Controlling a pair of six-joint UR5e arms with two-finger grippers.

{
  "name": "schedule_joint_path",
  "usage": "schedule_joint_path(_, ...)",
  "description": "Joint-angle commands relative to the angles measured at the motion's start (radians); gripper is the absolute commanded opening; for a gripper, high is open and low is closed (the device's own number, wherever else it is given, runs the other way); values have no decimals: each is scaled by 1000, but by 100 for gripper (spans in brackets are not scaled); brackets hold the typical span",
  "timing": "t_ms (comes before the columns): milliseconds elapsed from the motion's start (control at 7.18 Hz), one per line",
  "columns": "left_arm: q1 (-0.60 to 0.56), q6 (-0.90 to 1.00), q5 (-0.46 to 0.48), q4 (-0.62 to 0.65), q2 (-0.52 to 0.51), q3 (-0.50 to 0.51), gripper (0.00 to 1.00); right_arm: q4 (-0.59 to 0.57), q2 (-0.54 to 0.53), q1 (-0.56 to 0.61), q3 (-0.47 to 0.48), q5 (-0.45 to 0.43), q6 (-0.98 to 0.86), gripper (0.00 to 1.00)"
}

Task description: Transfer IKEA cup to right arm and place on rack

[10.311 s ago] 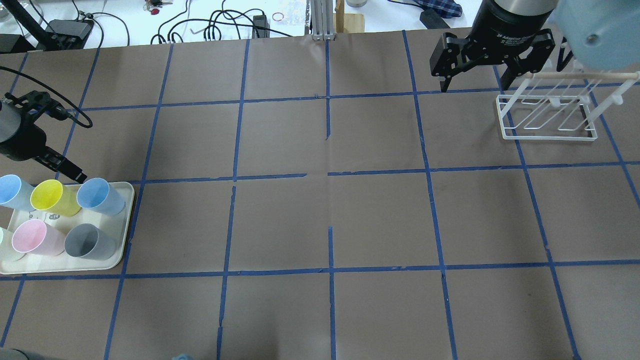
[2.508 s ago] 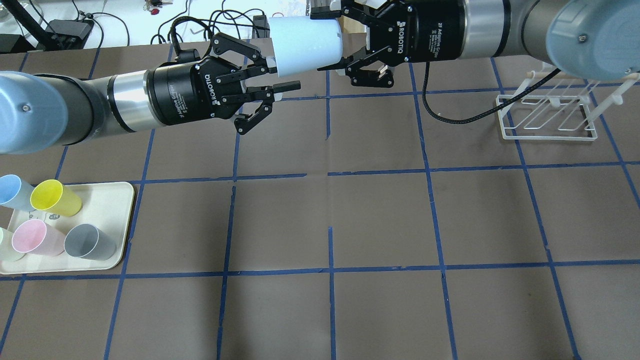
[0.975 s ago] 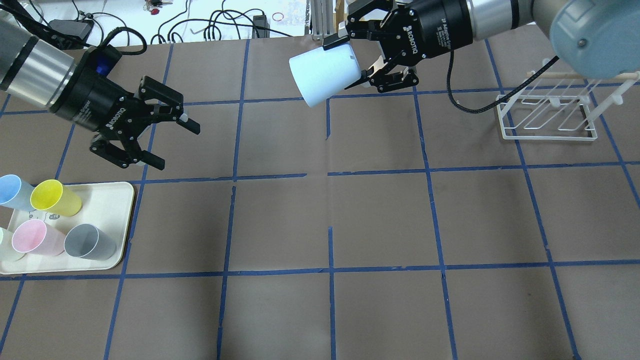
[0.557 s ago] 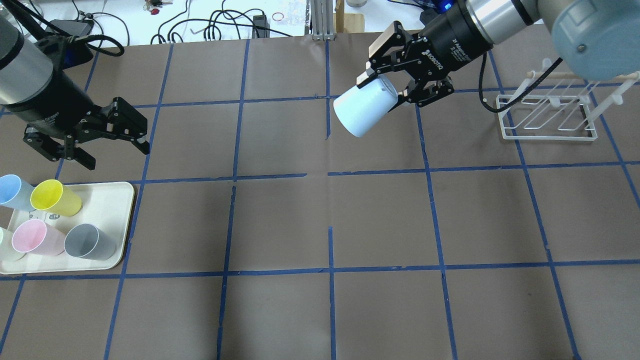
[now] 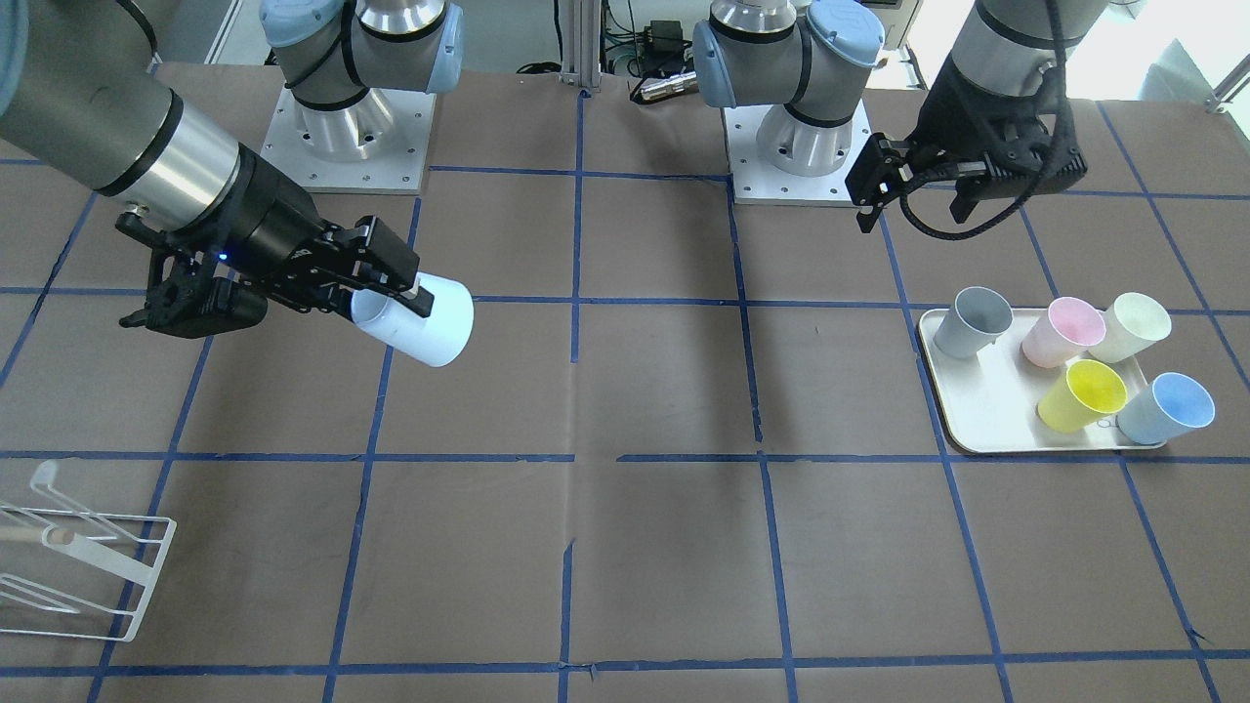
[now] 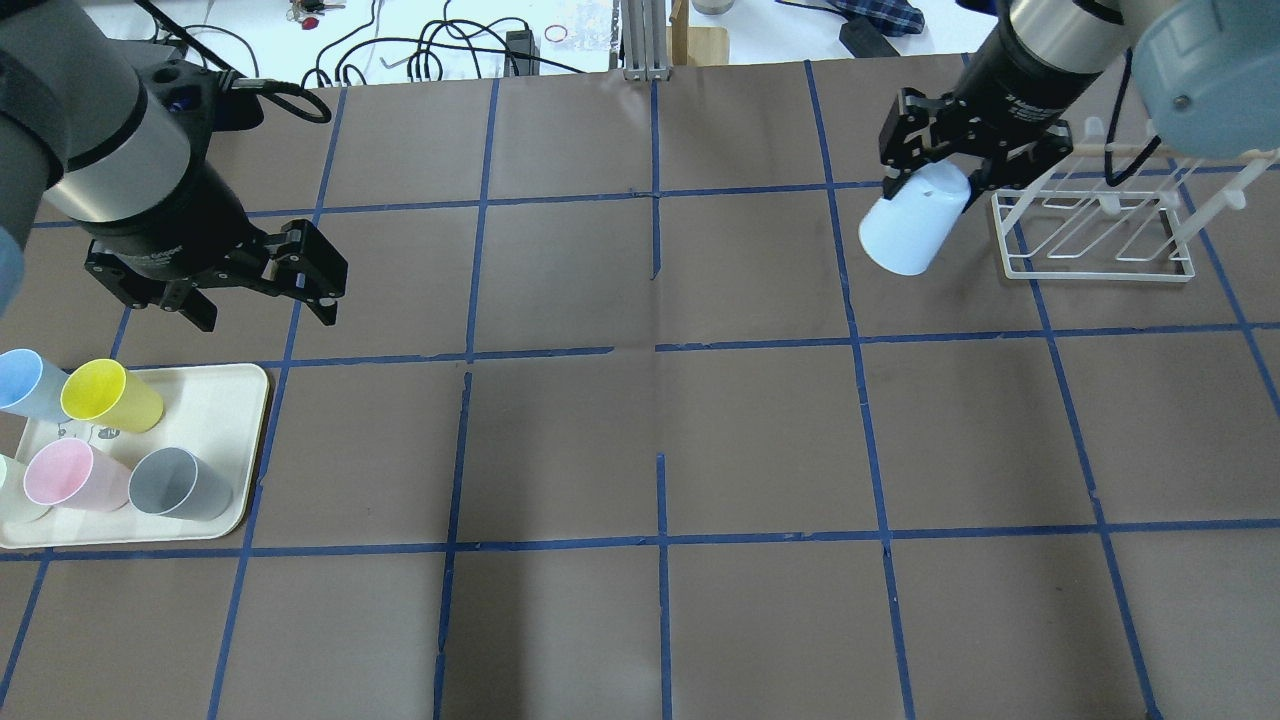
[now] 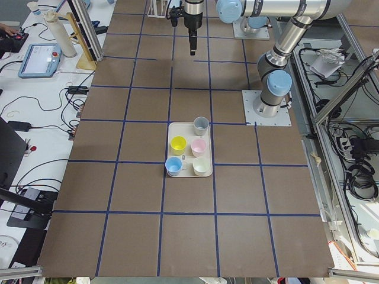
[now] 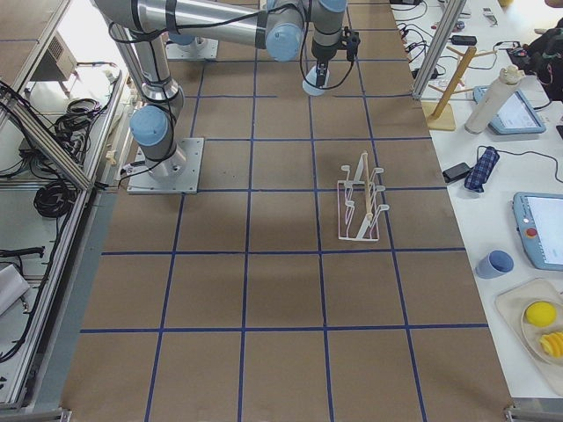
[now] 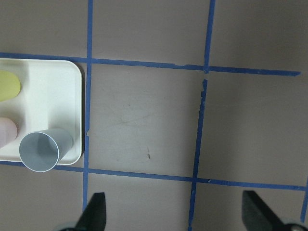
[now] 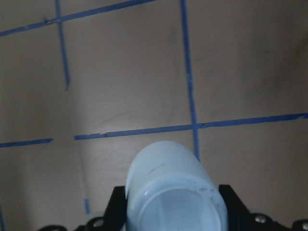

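My right tool (image 6: 938, 185) pinches the IKEA cup (image 6: 908, 232) near its narrower end, a flat black finger pressed to each side of the pale blue wall. The cup hangs tilted, its wider end angled down toward the brown table (image 6: 660, 440) with its grid of blue tape. From my right wrist camera the cup fills the lower middle of the view, wedged between the two fingers, with a crossing of tape lines on the table beyond it. The white wire rack (image 6: 1100, 276) stands on the table at my right, its wooden dowel running across the upright prongs. The cup is apart from the rack, on the side toward the table's middle, and does not touch it. My left tool (image 6: 268, 318) hangs over the other end of the table with its fingers spread wide and nothing between them; in the left wrist view the two fingertips show at the bottom corners with bare table between. Just beyond them lies the cream tray (image 6: 215, 390), which carries five upright cups: the grey cup (image 6: 180, 485) at the corner nearest the table's middle, a pink cup (image 6: 70, 475) beside it, a yellow cup (image 6: 105, 395), a second blue cup (image 6: 25, 380) and a cream cup (image 5: 1133, 322).
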Motion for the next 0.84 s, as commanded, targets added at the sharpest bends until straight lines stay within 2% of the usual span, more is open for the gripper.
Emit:
schedule_joint_path(0, -9, 3, -44, -13, 29, -23, 100, -183, 17, -56, 0, -244, -45, 15)
schedule_joint_path(279, -9, 3, -40, -17, 47, -49, 100, -279, 67, -126, 0, -266, -134, 11)
schedule_joint_path(697, -9, 3, -40, -17, 49, -51, 100, -316, 141, -168, 2, -252, -145, 9)
